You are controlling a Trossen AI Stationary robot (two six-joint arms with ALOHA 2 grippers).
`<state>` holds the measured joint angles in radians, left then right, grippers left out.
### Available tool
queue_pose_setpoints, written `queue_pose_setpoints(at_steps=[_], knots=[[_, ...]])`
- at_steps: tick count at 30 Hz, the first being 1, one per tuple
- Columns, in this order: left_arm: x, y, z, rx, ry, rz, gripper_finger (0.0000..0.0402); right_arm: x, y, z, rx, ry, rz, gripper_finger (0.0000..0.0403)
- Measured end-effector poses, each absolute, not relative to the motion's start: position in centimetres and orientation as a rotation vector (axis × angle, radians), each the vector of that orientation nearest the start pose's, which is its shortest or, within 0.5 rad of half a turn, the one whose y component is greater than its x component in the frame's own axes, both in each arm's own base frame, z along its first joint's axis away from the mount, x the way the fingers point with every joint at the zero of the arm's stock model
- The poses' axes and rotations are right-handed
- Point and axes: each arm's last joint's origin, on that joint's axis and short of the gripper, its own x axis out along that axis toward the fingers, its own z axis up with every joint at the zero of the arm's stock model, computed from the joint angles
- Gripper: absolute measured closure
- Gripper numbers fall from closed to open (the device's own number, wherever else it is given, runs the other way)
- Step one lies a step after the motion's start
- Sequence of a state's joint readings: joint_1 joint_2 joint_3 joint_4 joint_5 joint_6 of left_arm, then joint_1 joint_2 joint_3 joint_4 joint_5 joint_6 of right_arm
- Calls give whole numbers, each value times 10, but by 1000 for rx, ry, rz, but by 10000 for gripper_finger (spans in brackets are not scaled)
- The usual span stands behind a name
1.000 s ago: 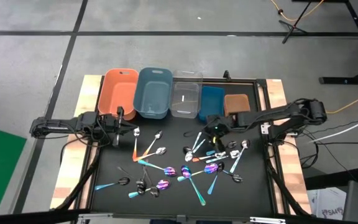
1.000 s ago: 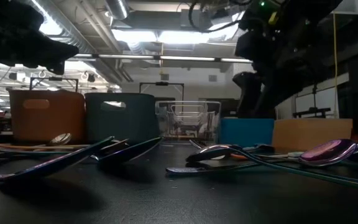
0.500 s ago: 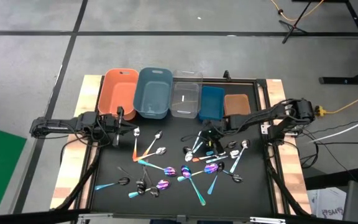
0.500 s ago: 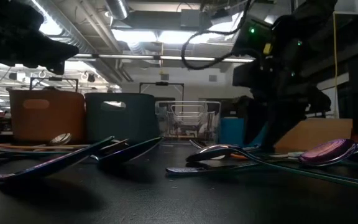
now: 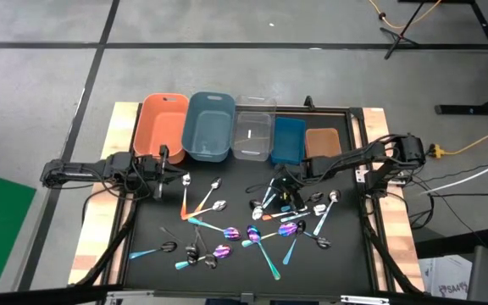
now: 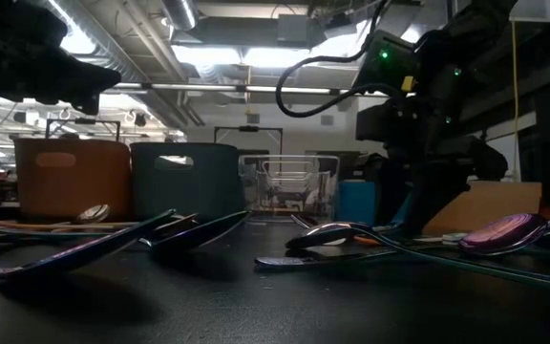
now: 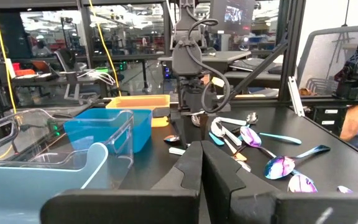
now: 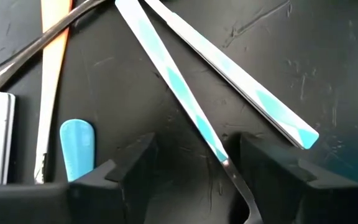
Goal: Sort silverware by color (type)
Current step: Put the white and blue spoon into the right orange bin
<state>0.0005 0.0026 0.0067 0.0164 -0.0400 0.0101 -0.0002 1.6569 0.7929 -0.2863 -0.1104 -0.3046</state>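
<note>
Down among the scattered cutlery right of centre on the black surface, the right gripper stands with its fingers spread wide, grasping nothing, their tips straddling a slim teal-handled utensil that lies flat between them. A second teal-handled piece lies just beside it, with an orange-handled one and a pale blue tip near the other finger. Compared with a second ago, this gripper has come away from the blue plastic bin and sunk to the surface; in the last half second it barely shifted.

The left gripper waits at the left edge, in front of the orange rectangular bin, its fingers clenched together and empty, unchanged.

The silverware, silver, iridescent purple, blue-handled and black, lies spread across the middle of the surface, with nothing inside the clear bin. The grey-blue bin and brown bin complete the row behind. Neighbouring spoons crowd closely round the right fingers.
</note>
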Motion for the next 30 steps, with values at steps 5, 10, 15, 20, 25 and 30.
queue_pose_setpoints(at_steps=[5, 10, 15, 20, 25, 30], knots=[[97, 1, 167, 10, -20, 41, 401, 287, 3, 131, -203, 1126, 275, 221], [97, 1, 167, 10, -20, 40, 401, 286, 3, 130, -196, 1127, 271, 260], [97, 1, 167, 10, -20, 41, 401, 286, 3, 130, -196, 1128, 269, 290], [97, 1, 167, 10, -20, 41, 401, 286, 3, 130, -198, 1130, 265, 318], [97, 1, 167, 10, -20, 40, 401, 286, 3, 130, -198, 1131, 264, 351], [97, 1, 167, 10, -21, 41, 401, 286, 3, 130, -198, 1132, 264, 389]])
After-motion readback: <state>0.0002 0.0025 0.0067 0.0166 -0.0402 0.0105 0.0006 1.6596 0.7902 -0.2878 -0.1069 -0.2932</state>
